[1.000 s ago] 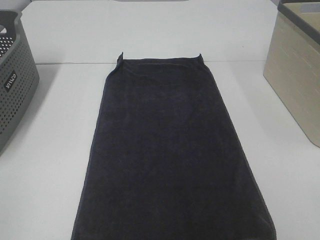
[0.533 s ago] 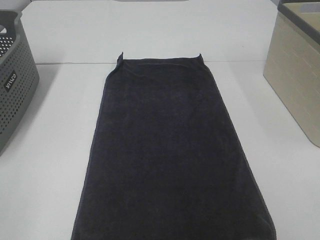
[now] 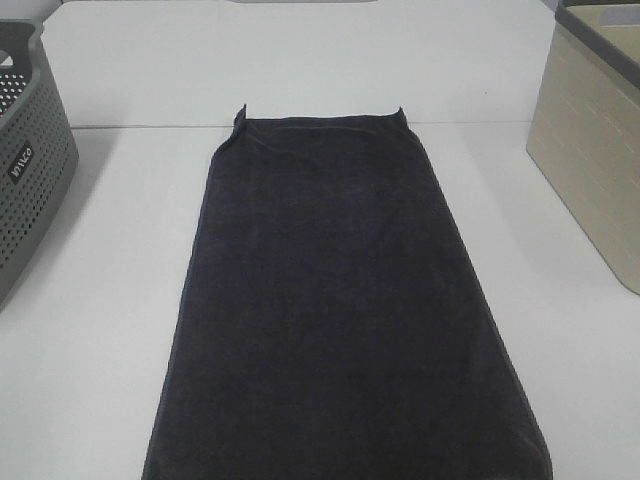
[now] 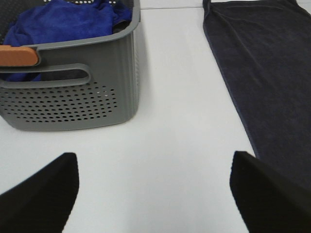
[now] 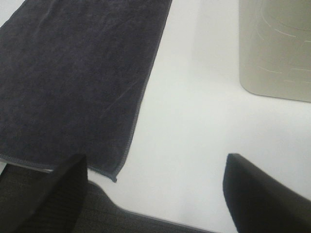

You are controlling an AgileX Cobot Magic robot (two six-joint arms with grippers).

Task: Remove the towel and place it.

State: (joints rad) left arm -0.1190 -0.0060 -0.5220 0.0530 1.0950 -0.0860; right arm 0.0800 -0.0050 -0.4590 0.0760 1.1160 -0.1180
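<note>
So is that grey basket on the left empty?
No, the left wrist view shows bright blue cloth piled inside the grey perforated basket.

The towel [image 3: 345, 300] is very dark, almost black, with a soft fuzzy top and stitched edges. It is long and narrow. It lies flat and spread out in the middle of the white tabletop [image 3: 100, 330]. Its two far corners curl up a little. Its near end reaches the tabletop's front edge.
</note>
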